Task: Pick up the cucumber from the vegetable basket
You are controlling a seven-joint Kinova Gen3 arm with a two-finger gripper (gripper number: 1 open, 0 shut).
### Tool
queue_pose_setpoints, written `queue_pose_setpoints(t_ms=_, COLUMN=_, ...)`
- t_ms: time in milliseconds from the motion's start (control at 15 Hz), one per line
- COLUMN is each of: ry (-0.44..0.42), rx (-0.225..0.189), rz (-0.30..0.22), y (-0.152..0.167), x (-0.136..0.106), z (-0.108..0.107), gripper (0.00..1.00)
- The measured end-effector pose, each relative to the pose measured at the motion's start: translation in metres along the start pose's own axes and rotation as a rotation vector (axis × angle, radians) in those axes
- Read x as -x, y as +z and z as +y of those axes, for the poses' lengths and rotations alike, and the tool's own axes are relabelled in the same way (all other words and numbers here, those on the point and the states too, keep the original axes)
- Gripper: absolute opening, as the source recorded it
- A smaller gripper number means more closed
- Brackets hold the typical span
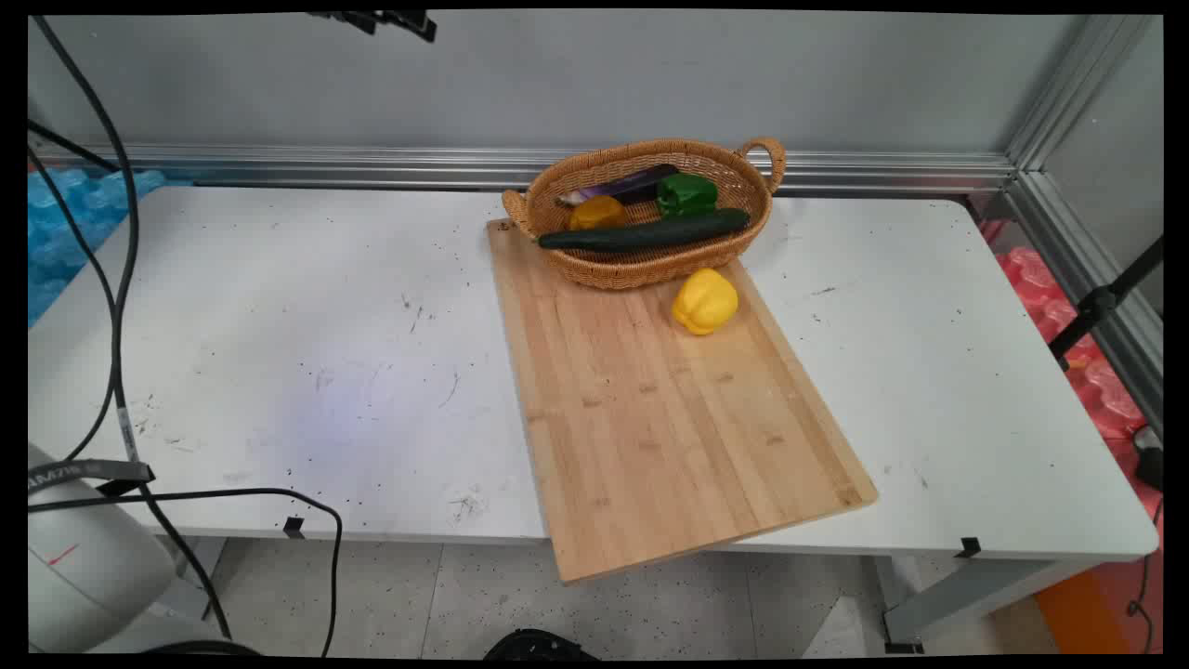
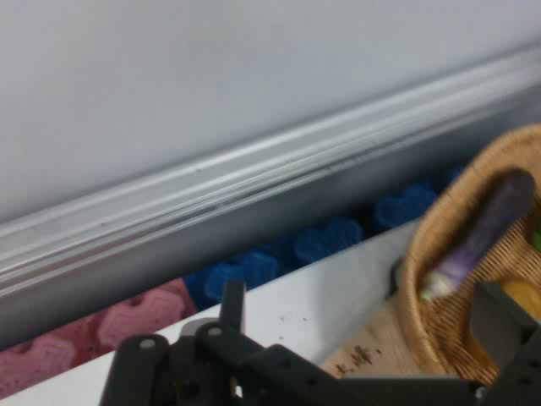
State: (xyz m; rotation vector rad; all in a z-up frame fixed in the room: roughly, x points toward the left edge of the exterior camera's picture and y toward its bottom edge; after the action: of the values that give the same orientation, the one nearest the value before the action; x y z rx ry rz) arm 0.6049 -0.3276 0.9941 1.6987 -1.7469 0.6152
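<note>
White worktop [image 1: 279, 307] under a grey wall carries a bamboo cutting board [image 1: 669, 418] at the centre. At the board's 12 o'clock end stands a wicker basket [image 1: 641, 269] holding a cucumber [image 1: 641, 232], a green pepper [image 1: 687, 193], an eggplant [image 1: 622, 184] and an orange pepper [image 1: 596, 214]. One yellow pepper [image 1: 705, 300] lies on the board, just beside the basket at its 5 o'clock. High at 11 o'clock, the pincer [image 1: 395, 19] is raised well apart from everything; it is wide open, and it holds nothing.
</note>
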Motion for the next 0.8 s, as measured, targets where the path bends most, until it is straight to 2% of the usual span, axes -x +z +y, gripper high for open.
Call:
queue_pose_setpoints(t_ms=267, ry=0.131, rx=0.084, rz=-0.047, y=0.0, x=0.003, z=0.028, gripper=1.0)
queue_pose_setpoints(t_ms=467, ry=0.258, rx=0.153, rz=-0.079, y=0.002, x=0.001, z=0.057, gripper=1.0)
queue_pose_setpoints(t_ms=800, ry=0.412, rx=0.234, rz=-0.127, y=0.022, x=-0.01, z=0.102, gripper=1.0)
